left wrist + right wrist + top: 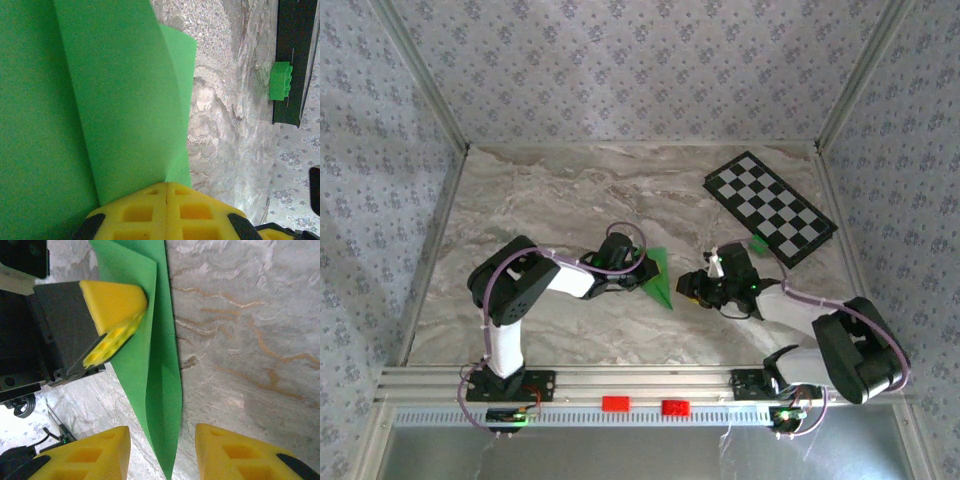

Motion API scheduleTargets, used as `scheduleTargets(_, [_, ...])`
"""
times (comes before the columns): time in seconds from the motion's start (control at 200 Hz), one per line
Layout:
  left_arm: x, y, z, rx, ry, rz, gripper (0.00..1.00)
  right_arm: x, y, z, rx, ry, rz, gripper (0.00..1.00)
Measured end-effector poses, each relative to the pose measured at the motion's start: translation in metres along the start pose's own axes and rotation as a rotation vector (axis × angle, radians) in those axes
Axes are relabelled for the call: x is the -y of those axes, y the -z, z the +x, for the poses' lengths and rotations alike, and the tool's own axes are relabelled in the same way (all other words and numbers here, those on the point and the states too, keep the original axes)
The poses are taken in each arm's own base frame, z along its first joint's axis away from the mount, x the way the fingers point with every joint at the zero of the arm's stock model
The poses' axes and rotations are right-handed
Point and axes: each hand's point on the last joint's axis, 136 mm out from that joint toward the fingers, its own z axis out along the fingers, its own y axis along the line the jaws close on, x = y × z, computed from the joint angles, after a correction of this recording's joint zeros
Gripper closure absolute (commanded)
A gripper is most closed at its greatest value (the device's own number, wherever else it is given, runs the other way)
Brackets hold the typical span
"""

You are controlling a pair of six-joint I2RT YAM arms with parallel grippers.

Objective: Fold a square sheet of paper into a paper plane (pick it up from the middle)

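Observation:
The bright green sheet of paper (659, 276) is folded into a slim pointed dart, the paper plane (161, 365), at mid table. My left gripper (638, 272) is shut on its wide end. In the left wrist view the yellow fingers (150, 212) meet on the paper's (120, 100) edge, and the folded layers rise ahead of them. My right gripper (693, 288) stands open at the pointed end. The tip (170, 460) lies between its two yellow fingers (95, 455) without touching either. The left gripper's finger (114, 302) presses on the paper further up.
A black-and-white checkered board (770, 207) lies at the back right, with a tiny green block (758, 242) at its near edge, also seen as the block (280, 81) from the left wrist. Bare marble table (550, 200) lies to the left and behind.

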Motion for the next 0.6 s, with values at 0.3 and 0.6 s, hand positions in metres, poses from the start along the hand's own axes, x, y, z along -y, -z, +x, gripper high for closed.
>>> scheduleTargets(0.3, [0.000, 0.000, 0.000, 0.000, -0.001, 0.000, 0.97, -0.008, -0.018, 0.005, -0.081, -0.009, -0.035, 0.73])
scheduleTargets(0.6, [0.000, 0.000, 0.000, 0.000, -0.001, 0.000, 0.97, -0.007, -0.032, 0.018, -0.150, -0.014, -0.043, 0.88])
